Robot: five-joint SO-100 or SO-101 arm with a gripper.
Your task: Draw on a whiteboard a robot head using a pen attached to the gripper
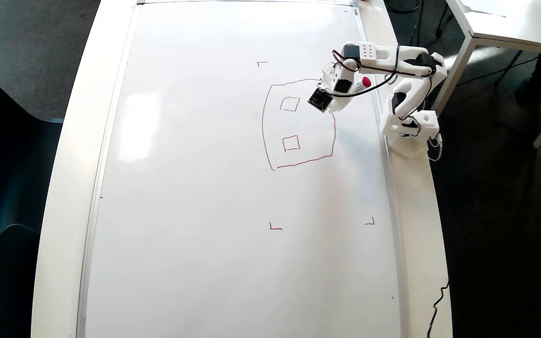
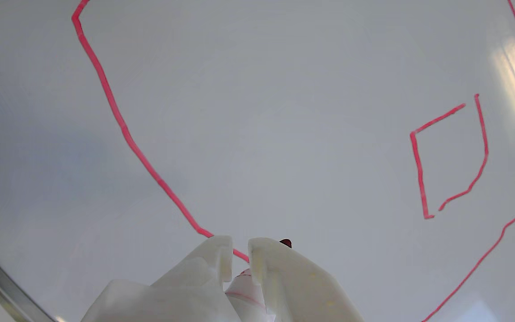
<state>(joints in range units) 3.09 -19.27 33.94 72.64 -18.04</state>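
The whiteboard (image 1: 195,188) lies flat and fills most of the overhead view. On its right part is the robot head (image 1: 262,126): a red rounded-square outline with two small squares (image 1: 289,103) inside. My gripper (image 1: 332,109) hangs over the outline's upper right corner, shut on the pen (image 1: 360,85), whose red end points back toward the arm. In the wrist view the white fingers (image 2: 215,257) clamp the pen (image 2: 245,288), and its dark red tip (image 2: 286,243) sits at the board (image 2: 257,112) beside the red outline (image 2: 124,129). One small square (image 2: 452,156) shows at the right.
The arm's base (image 1: 411,131) stands on the white table rim (image 1: 416,211) right of the board. Small red corner marks (image 1: 275,227) lie on the board. A second table (image 1: 510,28) is at top right, a dark chair (image 1: 12,188) at left, a cable (image 1: 437,305) at lower right.
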